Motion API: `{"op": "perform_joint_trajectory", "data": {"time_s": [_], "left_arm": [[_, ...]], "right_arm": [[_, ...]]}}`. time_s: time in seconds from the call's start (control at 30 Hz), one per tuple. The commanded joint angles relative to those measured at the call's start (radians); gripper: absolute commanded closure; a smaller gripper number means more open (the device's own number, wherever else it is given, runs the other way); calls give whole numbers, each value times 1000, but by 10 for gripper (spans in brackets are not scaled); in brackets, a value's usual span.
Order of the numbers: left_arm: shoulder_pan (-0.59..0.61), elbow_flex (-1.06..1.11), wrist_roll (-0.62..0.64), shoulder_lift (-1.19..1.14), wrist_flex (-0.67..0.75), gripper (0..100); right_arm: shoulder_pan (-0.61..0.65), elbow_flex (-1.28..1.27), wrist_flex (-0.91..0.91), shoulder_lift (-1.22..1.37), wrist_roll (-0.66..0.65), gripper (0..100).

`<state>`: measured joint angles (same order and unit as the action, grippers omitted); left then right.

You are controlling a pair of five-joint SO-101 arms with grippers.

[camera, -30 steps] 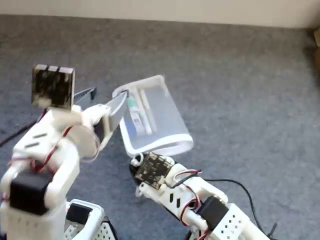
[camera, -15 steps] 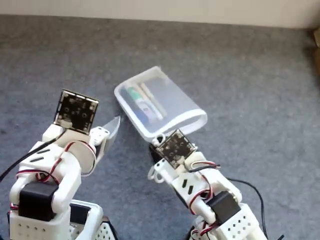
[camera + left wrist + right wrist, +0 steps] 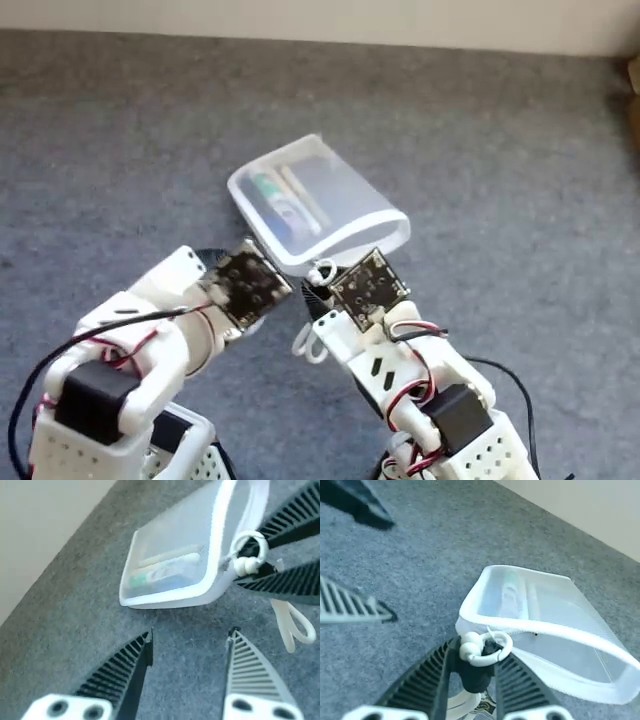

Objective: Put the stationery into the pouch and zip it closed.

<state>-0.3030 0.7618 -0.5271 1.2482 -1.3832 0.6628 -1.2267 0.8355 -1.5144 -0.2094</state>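
Note:
The translucent white pouch (image 3: 330, 195) is held up off the grey carpet at its near corner, with stationery (image 3: 280, 208) inside: a green-and-white pen, a white stick and a blue item. My right gripper (image 3: 479, 655) is shut on the zipper pull (image 3: 482, 649), a black tab with a white ring, at the pouch's near corner (image 3: 321, 272). My left gripper (image 3: 190, 634) stands open just short of the pouch (image 3: 175, 565), with nothing between its fingers. The left wrist (image 3: 245, 285) sits close beside the right wrist (image 3: 368, 287). The left wrist view shows the right fingers (image 3: 287, 580) pinching the ring (image 3: 248, 552).
A loose white cord loop (image 3: 292, 625) hangs from the pull near the right gripper. Grey carpet (image 3: 500, 150) spreads on all sides of the pouch. A pale wall runs along the far edge (image 3: 320, 20).
The left arm came away from the pouch's left edge, then swung down to the near corner beside the right gripper. The pouch shifted right with the right gripper.

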Motion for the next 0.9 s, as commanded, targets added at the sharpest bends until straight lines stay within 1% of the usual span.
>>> {"op": "perform_joint_trajectory", "data": {"time_s": [0.0, 0.2, 0.47, 0.67, 0.87], "left_arm": [[-48, 56, -38, 5, 72, 764], [-53, 171, -40, 5, 222, 764], [-54, 283, -35, -4, 419, 764], [-96, 357, -35, -4, 512, 764], [-97, 394, -34, -5, 597, 764]], "right_arm": [[-15, 77, 1, -22, 11, 994], [-77, 77, -4, -22, 9, 994], [-77, 77, -4, -22, 9, 994], [-77, 77, -4, -22, 8, 994], [-77, 77, -4, -22, 5, 994]]}}
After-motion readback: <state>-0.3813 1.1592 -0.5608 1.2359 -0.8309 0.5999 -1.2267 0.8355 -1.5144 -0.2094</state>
